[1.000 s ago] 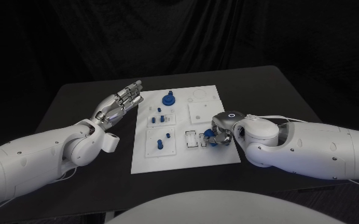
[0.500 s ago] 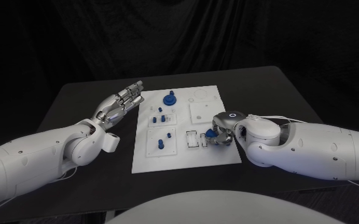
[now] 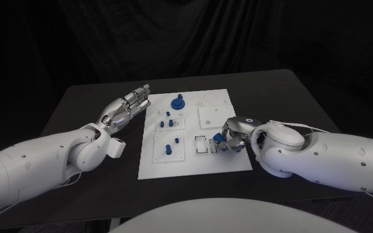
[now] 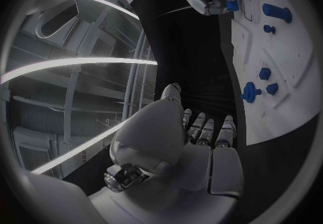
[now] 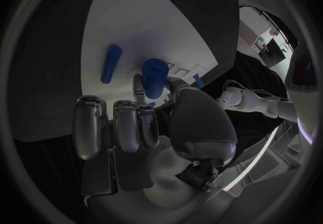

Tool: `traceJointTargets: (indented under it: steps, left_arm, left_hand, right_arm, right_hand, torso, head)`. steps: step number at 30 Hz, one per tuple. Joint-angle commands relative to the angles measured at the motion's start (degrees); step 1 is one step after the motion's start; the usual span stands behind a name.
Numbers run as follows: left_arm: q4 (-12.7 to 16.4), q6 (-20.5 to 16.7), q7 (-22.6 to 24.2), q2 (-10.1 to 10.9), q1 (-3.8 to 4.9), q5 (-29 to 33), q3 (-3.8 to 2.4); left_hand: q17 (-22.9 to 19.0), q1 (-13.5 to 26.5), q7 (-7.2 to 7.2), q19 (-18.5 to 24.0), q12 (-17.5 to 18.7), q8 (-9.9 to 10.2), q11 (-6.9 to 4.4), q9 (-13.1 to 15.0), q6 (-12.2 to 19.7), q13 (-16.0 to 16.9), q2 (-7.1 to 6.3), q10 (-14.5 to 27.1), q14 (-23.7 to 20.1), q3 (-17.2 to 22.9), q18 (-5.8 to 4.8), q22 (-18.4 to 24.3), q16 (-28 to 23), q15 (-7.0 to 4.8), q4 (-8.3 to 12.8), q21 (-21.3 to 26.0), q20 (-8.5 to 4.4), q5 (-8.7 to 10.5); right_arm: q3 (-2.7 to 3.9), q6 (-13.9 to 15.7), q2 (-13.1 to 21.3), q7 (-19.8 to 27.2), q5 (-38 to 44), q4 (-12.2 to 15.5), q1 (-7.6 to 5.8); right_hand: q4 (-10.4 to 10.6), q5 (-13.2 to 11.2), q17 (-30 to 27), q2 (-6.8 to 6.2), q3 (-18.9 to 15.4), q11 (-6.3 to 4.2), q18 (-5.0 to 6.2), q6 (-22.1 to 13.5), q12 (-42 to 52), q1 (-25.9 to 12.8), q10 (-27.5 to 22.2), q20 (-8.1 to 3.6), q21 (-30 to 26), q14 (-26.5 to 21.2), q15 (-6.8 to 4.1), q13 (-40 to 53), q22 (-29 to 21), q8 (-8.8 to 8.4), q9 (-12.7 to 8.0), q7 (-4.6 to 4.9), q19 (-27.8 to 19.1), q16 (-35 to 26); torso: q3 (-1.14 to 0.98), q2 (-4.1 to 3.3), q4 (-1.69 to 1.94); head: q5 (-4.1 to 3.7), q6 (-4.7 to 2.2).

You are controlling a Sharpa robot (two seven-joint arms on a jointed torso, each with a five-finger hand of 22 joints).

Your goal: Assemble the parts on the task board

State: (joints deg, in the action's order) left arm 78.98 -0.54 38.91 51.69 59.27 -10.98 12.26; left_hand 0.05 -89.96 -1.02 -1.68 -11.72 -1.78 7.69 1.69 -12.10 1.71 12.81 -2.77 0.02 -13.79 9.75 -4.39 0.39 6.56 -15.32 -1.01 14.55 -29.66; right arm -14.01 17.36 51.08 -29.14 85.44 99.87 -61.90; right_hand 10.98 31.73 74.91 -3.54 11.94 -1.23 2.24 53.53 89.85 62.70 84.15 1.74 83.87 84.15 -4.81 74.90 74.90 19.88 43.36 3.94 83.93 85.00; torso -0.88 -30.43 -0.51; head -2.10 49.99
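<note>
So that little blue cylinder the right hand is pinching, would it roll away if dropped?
Probably. The blue cylinder held by the right hand looks round and smooth, so lying sideways on the flat task board it could roll. It looks stiff and seems light, held by fingertips alone.

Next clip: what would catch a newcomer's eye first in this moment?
First, the white task board in the middle of the black table, dotted with small blue parts. Then the right hand over the board's right side, holding a blue part above the board. The left hand hangs beside the board's left edge, fingers apart, holding nothing.
</note>
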Motion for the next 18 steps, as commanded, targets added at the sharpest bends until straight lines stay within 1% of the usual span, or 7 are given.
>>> traceJointTargets:
  steps: [1,5,6,8,15,17,18]
  left_arm:
    - [0.12,0.49,4.21,-0.09,-0.08,0.01,-0.07]
    - [0.09,0.43,4.17,-0.21,-0.08,0.01,-0.07]
    - [0.07,0.42,4.15,-0.27,-0.08,0.01,-0.07]
    - [0.07,0.41,4.11,-0.33,-0.08,0.01,-0.07]
    - [0.19,0.39,3.91,-0.28,-0.08,0.01,-0.07]
    - [0.17,0.42,3.81,-0.24,-0.08,0.01,-0.07]
    - [0.17,0.43,3.78,-0.25,-0.08,0.01,-0.07]
  left_hand:
    - [-0.05,-0.57,0.3,-0.06,-0.26,-0.35,0.28,0.09,0.11,0.06,0.04,-0.06,-0.02,0.27,0.59,-0.1,-0.39,0.29,-0.12,-0.32,0.42,-0.29]
    - [-0.05,-0.57,0.3,-0.06,-0.26,-0.35,0.28,0.09,0.11,0.06,0.04,-0.06,-0.02,0.27,0.59,-0.1,-0.39,0.29,-0.12,-0.32,0.42,-0.29]
    - [-0.05,-0.58,0.4,-0.09,-0.37,-0.39,0.31,0.1,0.0,0.08,0.04,-0.1,-0.02,0.3,0.59,-0.14,-0.39,0.33,-0.12,-0.34,0.45,-0.34]
    - [-0.05,-0.58,0.4,-0.09,-0.37,-0.39,0.31,0.1,0.0,0.08,0.04,-0.1,-0.02,0.3,0.59,-0.14,-0.39,0.33,-0.12,-0.34,0.45,-0.34]
    - [-0.05,-0.6,0.52,-0.14,-0.45,-0.43,0.34,0.12,-0.13,0.09,0.03,-0.14,-0.02,0.33,0.6,-0.22,-0.39,0.39,-0.12,-0.38,0.5,-0.38]
    - [-0.05,-0.61,0.6,-0.14,-0.45,-0.45,0.35,0.12,-0.19,0.09,0.03,-0.15,-0.02,0.34,0.6,-0.21,-0.39,0.44,-0.12,-0.38,0.52,-0.38]
    - [-0.05,-0.61,0.6,-0.14,-0.45,-0.45,0.35,0.12,-0.19,0.09,0.03,-0.15,-0.02,0.34,0.6,-0.21,-0.39,0.44,-0.12,-0.38,0.52,-0.38]
  right_arm:
    - [0.14,4.99,0.36,1.81,-10.56,0.88,-1.11]
    - [0.16,4.08,0.18,1.77,-16.93,1.24,-1.98]
    - [0.16,3.53,-0.08,1.72,-18.54,1.09,-2.14]
    - [0.15,2.53,-0.76,1.64,-20.71,0.53,-2.33]
    - [0.12,-0.39,-3.16,1.27,-23.99,-1.74,-2.37]
    - [0.12,-1.17,-3.87,1.12,-24.52,-2.41,-2.35]
    - [0.12,-1.38,-4.15,1.08,-24.68,-2.67,-2.34]
  right_hand:
    - [-3.44,0.43,3.18,1.2,3.95,-0.44,-0.61,1.71,0.15,1.42,5.85,-0.53,0.04,3.81,-0.4,15.1,12.97,0.31,1.55,-1.54,3.37,0.38]
    - [-3.21,0.38,2.99,1.31,4.03,-0.43,-0.59,1.51,0.15,0.9,5.85,-0.56,-0.06,3.78,-0.4,15.1,12.93,0.42,1.91,-1.51,3.32,0.32]
    - [-2.79,-0.19,2.84,1.48,4.01,-0.39,-0.56,1.33,0.15,0.16,5.85,-0.56,-0.17,3.75,-0.37,15.1,12.89,0.56,2.31,-1.47,3.27,0.27]
    - [-1.77,-2.3,2.58,1.83,3.78,-0.34,-0.51,1.17,0.15,-1.39,5.85,-0.52,-0.37,3.68,-0.32,15.1,12.81,0.79,2.95,-1.43,3.16,0.17]
    - [-1.12,-3.58,2.34,2.08,3.74,-0.29,-0.26,0.85,0.15,-2.5,5.85,-0.5,-1.3,3.61,-0.3,15.1,12.48,0.93,3.62,-1.37,2.72,0.07]
    - [-0.58,-4.63,2.24,2.26,3.64,-0.23,-0.22,0.6,0.15,-3.29,5.85,-0.46,-1.47,3.59,-0.25,15.1,12.42,0.89,3.94,-1.29,2.64,0.02]
    - [-0.26,-5.39,2.15,2.36,3.56,-0.19,-0.19,0.49,0.15,-3.71,5.85,-0.43,-1.59,3.57,-0.22,15.1,12.38,0.84,4.08,-1.25,2.58,-0.01]
  torso:
    - [-0.06,-0.03,-0.05]
    - [-0.01,0.03,0.02]
    - [0.02,0.06,0.06]
    - [0.05,0.07,0.08]
    - [0.14,0.04,0.16]
    - [0.22,0.03,0.24]
    - [0.23,0.0,0.27]
  head:
    - [0.14,0.01]
    - [0.25,0.01]
    - [0.3,0.01]
    - [0.48,0.01]
    - [1.05,0.01]
    - [1.09,0.01]
    - [1.12,0.01]
